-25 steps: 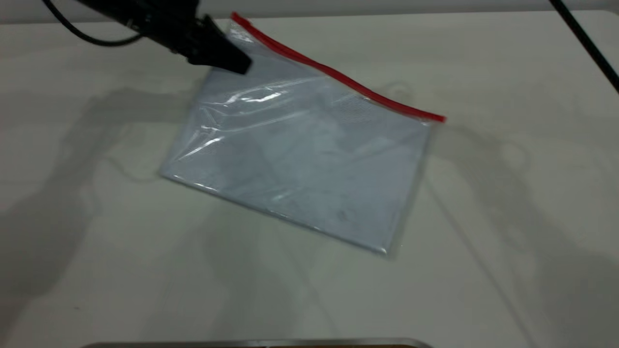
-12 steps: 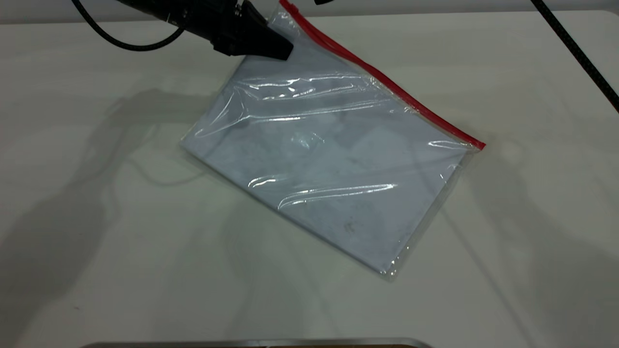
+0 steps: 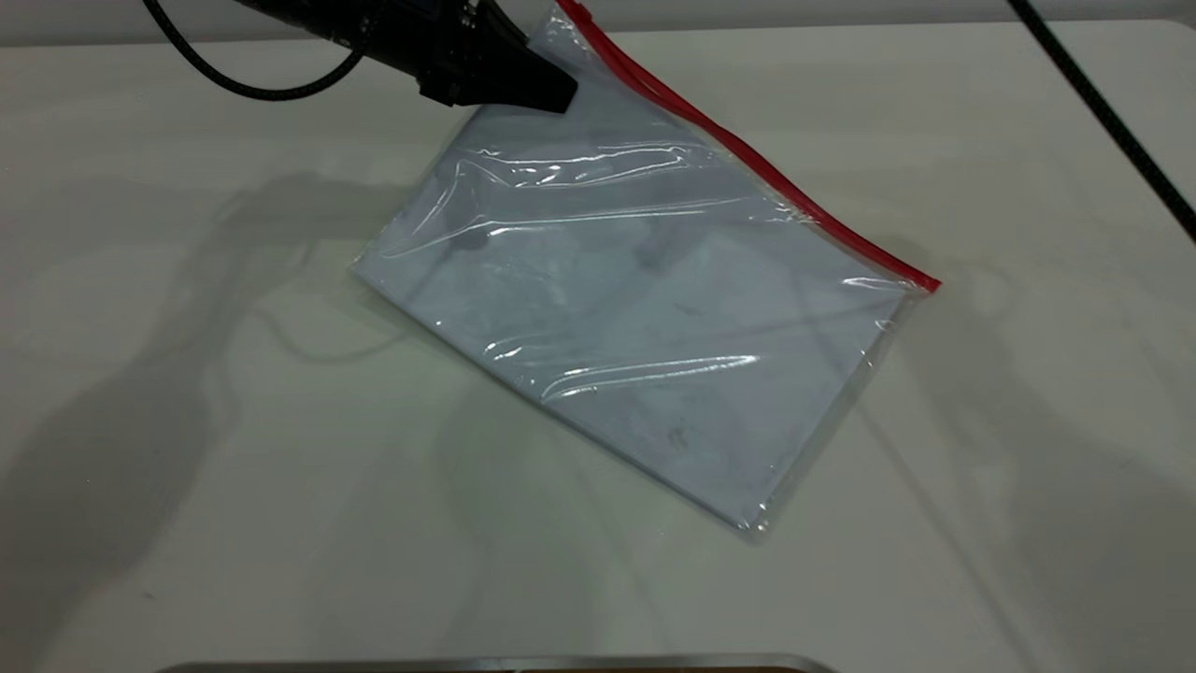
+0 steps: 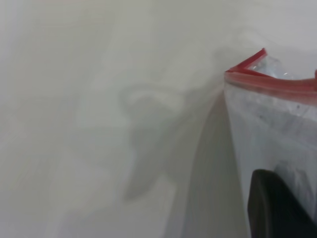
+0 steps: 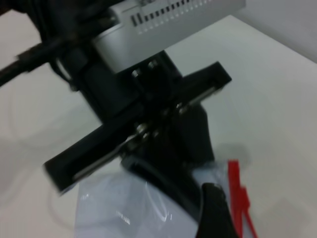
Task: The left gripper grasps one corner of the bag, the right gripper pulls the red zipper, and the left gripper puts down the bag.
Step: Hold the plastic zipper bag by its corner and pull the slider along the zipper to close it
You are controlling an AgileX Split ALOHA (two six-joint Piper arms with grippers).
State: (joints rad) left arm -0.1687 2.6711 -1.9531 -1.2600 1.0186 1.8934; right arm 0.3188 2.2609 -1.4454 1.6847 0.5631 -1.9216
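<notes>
Fingers of the left gripper (image 3: 547, 92), thick black wedges, are closed onto the upper far corner of the bag (image 3: 645, 299), just beside the end of the red zipper (image 3: 747, 154); a black braided cable (image 3: 252, 84) loops back from the gripper over the table (image 3: 187, 486). That corner is lifted, while the opposite near corner and the lower long edge rest on the white tabletop, so the pouch hangs tilted. Its long axis runs diagonally, from the far left, where it is held, down to the near right. The zipper forms the far long edge and slopes the same way, ending at the right-hand corner. Glossy creases cross the clear plastic over the pale sheets inside.

Right wrist view: the left gripper (image 5: 163, 163) is seen from close by, clamped on the plastic with the zipper's red end (image 5: 237, 198) beside it. A dark tip at that view's edge may belong to the right gripper; whether its fingers are apart or together cannot be told.

A second black cable (image 3: 1112, 117) crosses the table's far right.
</notes>
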